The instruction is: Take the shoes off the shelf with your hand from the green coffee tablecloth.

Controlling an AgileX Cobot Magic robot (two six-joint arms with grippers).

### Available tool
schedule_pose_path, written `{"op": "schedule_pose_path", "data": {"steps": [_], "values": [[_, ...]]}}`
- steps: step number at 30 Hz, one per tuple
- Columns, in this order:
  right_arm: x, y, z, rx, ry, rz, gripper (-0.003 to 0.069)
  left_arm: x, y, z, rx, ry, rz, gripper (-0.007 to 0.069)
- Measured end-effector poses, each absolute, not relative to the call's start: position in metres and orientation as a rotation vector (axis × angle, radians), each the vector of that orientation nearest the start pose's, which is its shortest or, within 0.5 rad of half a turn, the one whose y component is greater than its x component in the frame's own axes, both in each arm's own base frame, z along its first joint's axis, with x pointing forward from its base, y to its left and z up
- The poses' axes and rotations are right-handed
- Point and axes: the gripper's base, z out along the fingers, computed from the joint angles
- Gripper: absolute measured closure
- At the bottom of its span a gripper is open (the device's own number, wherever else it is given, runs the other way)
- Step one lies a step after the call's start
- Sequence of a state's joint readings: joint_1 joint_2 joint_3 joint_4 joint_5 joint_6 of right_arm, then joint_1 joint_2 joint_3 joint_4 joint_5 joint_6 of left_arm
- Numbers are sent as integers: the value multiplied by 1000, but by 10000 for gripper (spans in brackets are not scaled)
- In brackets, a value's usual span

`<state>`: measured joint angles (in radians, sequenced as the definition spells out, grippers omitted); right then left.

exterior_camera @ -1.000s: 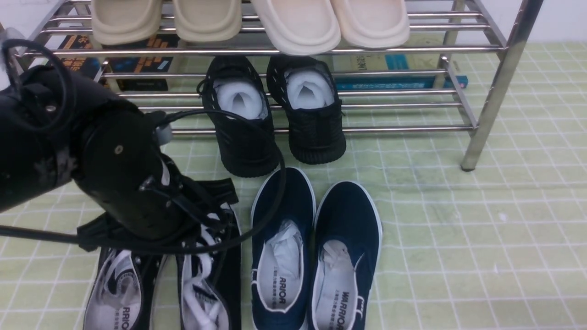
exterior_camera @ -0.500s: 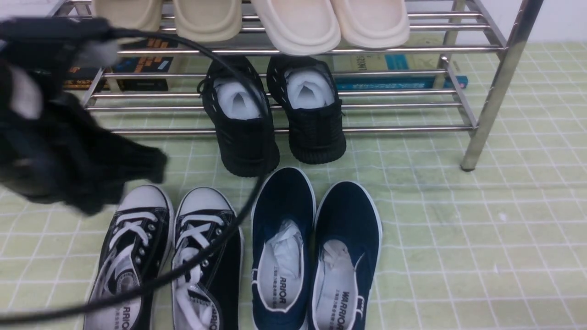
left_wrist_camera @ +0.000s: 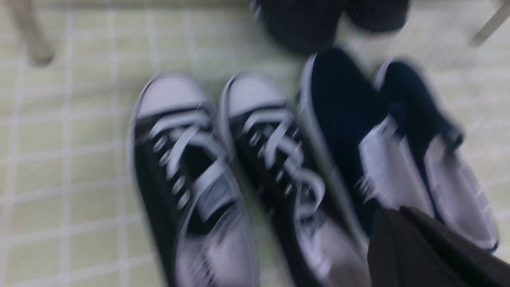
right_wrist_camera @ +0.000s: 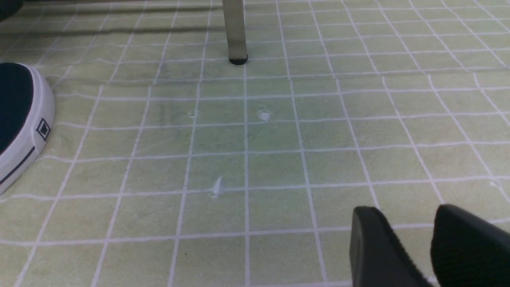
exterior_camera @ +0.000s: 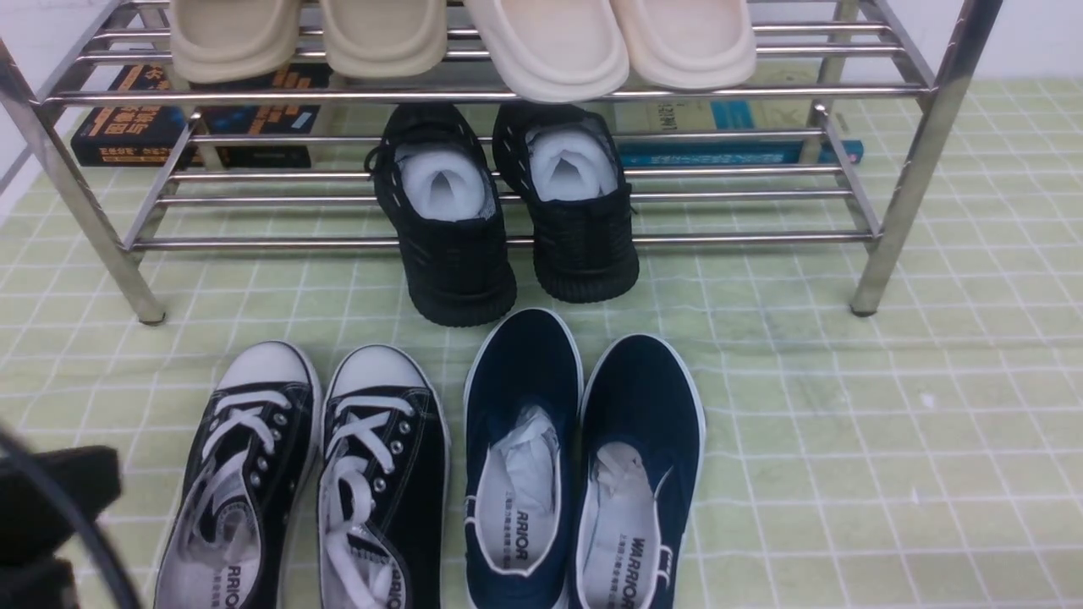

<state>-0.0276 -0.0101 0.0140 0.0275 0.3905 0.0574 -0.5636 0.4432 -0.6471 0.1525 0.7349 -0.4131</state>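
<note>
The shoes, black canvas lace-ups with white toe caps (exterior_camera: 296, 474), stand side by side on the green checked tablecloth (exterior_camera: 846, 423), in front of the chrome shelf (exterior_camera: 508, 241). They also show, blurred, in the left wrist view (left_wrist_camera: 223, 167). My left hand (exterior_camera: 51, 507) is a black shape at the lower left corner, left of the shoes and clear of them. Its dark fingers (left_wrist_camera: 418, 251) are blurred and hold nothing. My right gripper (right_wrist_camera: 408, 209) hangs open and empty over bare cloth.
All-black knit sneakers (exterior_camera: 508, 220) rest half on the lower tier. Navy slip-ons (exterior_camera: 584, 457) lie right of the shoes; one toe shows in the right wrist view (right_wrist_camera: 20, 119). Beige slippers (exterior_camera: 457, 38) sit on the top tier. Books (exterior_camera: 195, 118) lie behind. A shelf leg (right_wrist_camera: 235, 32) stands ahead.
My left hand has lifted off the shoes and swung down to the lower left corner. The shoes now stand uncovered on the cloth.
</note>
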Motion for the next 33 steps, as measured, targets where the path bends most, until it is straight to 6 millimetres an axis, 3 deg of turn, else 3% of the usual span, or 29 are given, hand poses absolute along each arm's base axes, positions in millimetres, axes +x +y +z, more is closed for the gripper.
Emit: {"op": "schedule_pose_path", "data": {"steps": [3, 8, 12, 21, 27, 33], "values": [[52, 0, 174, 96, 1876, 48, 419, 69, -36, 303, 209, 1918, -512, 622], [52, 0, 174, 96, 1876, 48, 419, 70, -38, 269, 223, 1963, -503, 615], [52, 0, 174, 96, 1876, 48, 419, 70, -38, 256, 224, 2000, -498, 610], [52, 0, 174, 96, 1876, 48, 419, 70, -38, 251, 235, 1995, -498, 606], [52, 0, 174, 96, 1876, 48, 419, 58, -30, 230, 224, 1948, -495, 606], [52, 0, 174, 96, 1876, 48, 419, 52, -14, 198, 47, 1921, -346, 598]]}}
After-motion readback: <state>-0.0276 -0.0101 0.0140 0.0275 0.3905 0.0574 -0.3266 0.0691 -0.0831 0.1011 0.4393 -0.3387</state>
